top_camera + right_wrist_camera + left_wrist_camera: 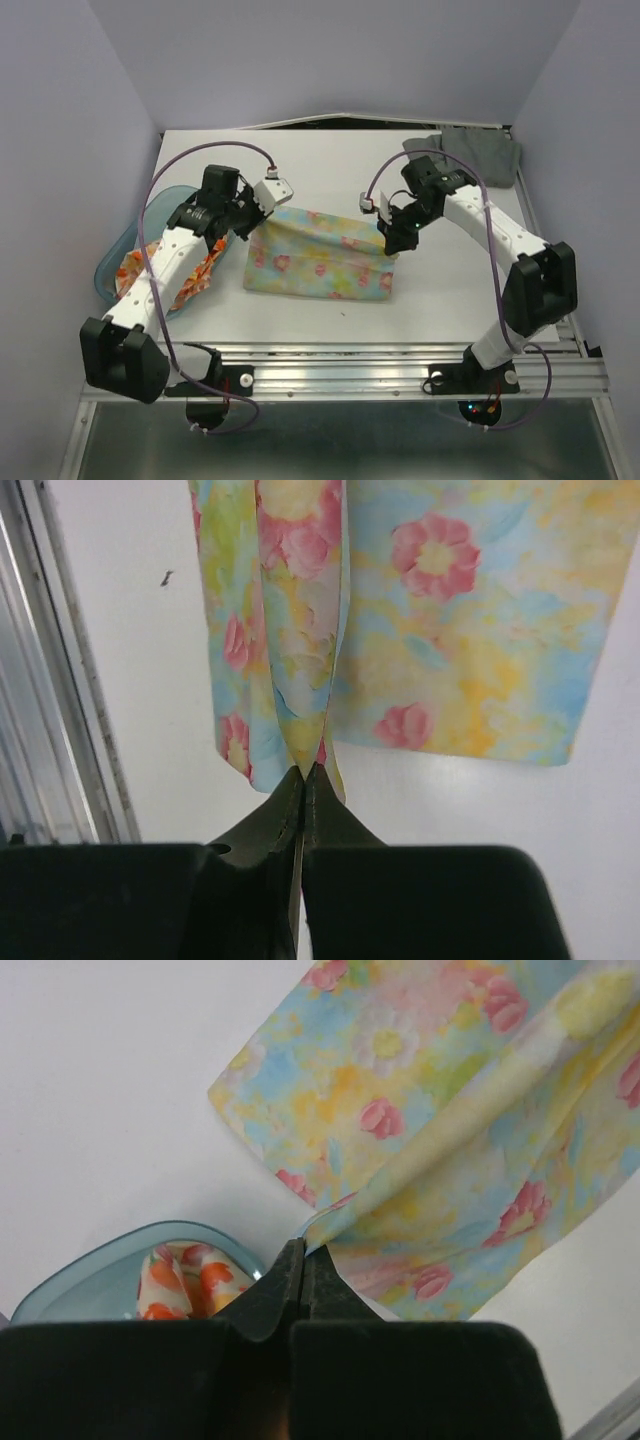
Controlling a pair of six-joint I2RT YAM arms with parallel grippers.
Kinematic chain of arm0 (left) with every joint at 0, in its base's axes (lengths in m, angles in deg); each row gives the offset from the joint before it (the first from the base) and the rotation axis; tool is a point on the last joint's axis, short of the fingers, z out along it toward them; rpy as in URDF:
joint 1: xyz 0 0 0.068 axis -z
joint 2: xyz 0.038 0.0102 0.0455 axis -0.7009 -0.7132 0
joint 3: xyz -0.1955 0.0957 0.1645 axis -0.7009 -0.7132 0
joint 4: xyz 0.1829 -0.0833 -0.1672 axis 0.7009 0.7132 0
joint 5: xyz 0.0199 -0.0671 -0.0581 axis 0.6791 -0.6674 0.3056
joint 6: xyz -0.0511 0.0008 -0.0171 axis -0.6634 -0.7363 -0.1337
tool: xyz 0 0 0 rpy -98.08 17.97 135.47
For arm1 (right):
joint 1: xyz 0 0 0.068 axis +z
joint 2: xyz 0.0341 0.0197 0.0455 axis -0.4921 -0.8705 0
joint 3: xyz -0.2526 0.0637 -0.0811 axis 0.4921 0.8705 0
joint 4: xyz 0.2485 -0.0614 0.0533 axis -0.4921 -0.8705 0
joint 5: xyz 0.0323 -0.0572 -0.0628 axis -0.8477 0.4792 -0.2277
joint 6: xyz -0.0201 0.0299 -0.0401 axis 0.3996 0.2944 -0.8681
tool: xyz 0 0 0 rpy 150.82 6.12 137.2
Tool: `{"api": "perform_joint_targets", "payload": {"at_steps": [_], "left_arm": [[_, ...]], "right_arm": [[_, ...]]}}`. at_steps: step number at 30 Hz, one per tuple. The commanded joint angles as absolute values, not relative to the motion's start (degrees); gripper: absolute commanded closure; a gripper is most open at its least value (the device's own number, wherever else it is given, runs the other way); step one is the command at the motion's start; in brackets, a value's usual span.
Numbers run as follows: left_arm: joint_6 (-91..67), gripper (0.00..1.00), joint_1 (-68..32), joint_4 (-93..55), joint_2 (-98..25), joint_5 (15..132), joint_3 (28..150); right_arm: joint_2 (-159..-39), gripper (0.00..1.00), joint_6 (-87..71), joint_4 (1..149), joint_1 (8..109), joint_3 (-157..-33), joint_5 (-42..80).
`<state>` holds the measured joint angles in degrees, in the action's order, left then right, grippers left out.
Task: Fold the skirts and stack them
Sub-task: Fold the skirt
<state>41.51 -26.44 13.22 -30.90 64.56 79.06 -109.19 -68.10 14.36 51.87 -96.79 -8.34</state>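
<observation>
The pastel floral skirt (pixel 320 255) lies across the middle of the table, its near edge lifted at both ends. My left gripper (pixel 262 212) is shut on its near left corner; the wrist view shows cloth (pixel 440 1130) pinched at my fingertips. My right gripper (pixel 392 238) is shut on its near right corner, with cloth (pixel 300 710) hanging from the fingertips. The dark grey skirt (pixel 478 152) lies folded at the far right corner. The white skirt with orange-red flowers (pixel 190 275) sits in the blue basin (pixel 110 270), partly under my left arm.
The basin also shows in the left wrist view (pixel 90 1280). A metal rail (pixel 400 372) runs along the table's near edge. Purple walls close in the left, right and back sides.
</observation>
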Motion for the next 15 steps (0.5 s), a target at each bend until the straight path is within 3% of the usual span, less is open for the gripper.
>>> {"api": "perform_joint_targets", "payload": {"at_steps": [1,7,8,9,10,11,13,14,15], "left_arm": [[42.18,1.00,-30.08,8.73,-37.71,60.14,86.67],[42.53,1.00,-31.93,5.58,-51.68,61.09,92.05],[42.36,1.00,-31.93,4.96,-53.63,62.05,92.75],[40.53,0.97,-32.02,2.69,-57.39,64.06,94.15],[40.34,0.89,-32.02,2.32,-59.61,64.69,95.56],[40.25,0.71,-32.02,1.62,-61.37,65.22,96.96],[39.64,0.56,-32.02,1.35,-65.58,64.97,101.43],[39.20,0.35,-31.76,1.70,-66.56,65.57,103.29],[38.24,0.29,-31.67,1.27,-67.27,66.45,104.87]], "right_arm": [[-116.32,0.98,-74.12,6.23,48.39,-106.88,-11.92],[-136.44,0.90,-79.23,-0.73,45.39,-126.65,-10.34],[-138.99,0.80,-78.79,-0.82,44.69,-129.12,-10.33],[-143.71,0.76,-79.05,-1.69,44.69,-133.66,-10.16],[-145.94,0.74,-79.14,-2.40,44.69,-135.71,-9.99],[-147.61,0.63,-78.70,-2.67,44.16,-136.86,-9.46],[-149.90,0.46,-77.30,-1.62,44.16,-137.05,-8.84],[-149.91,0.33,-74.25,-0.31,44.16,-136.53,-8.84],[-149.65,0.25,-73.09,0.75,44.16,-136.17,-8.93]]}}
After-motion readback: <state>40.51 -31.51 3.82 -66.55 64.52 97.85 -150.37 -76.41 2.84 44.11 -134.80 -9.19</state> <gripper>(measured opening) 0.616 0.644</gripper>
